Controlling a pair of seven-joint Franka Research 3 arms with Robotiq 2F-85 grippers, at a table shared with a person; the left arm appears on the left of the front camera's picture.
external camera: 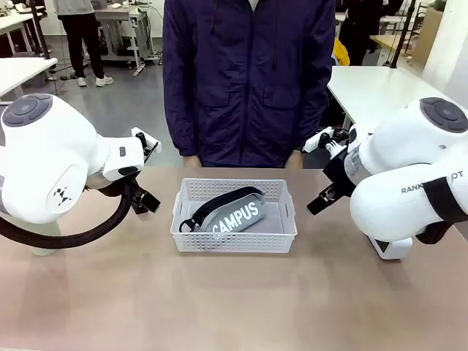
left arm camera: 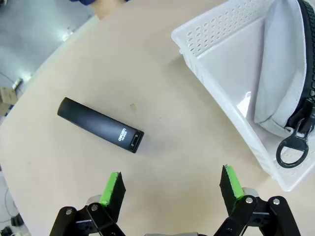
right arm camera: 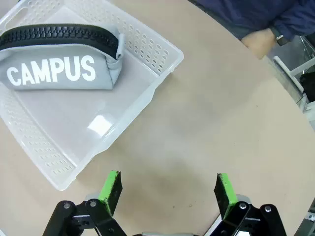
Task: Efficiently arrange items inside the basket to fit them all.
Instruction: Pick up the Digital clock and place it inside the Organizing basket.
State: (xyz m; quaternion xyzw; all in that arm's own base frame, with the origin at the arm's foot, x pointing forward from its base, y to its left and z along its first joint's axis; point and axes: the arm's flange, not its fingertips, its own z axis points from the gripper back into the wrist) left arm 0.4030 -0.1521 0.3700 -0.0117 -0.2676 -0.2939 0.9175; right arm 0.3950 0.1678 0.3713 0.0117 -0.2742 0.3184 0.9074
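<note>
Looking along the left gripper first: its green-padded fingers stand spread wide with nothing between them, hovering over the bare tan table. At about 10 o'clock from it lies the small black stapler, flat on the tabletop and apart from the basket. At 1 to 2 o'clock sits a corner of the small white perforated plastic basket. The grey fabric "CAMPUS" pouch is inside it, with its black zipper ring close to the basket wall.

My right gripper is likewise spread and empty above the table. The basket is at its 10 to 11 o'clock, and a person's hand rests at the table edge near 1 o'clock.

By my reckoning the job is barely begun. The pouch is in, lying on a slant toward the basket's 9 o'clock end in the front view, which leaves the 3 o'clock end bare. The stapler is not yet in, and I judge the slanted pouch may want squaring up to spare room.

Both arms sit folded at either side of the basket, left at its 9 o'clock and right at its 3 o'clock. Their wrists are bent so the fingers point down at the table, touching nothing.
</note>
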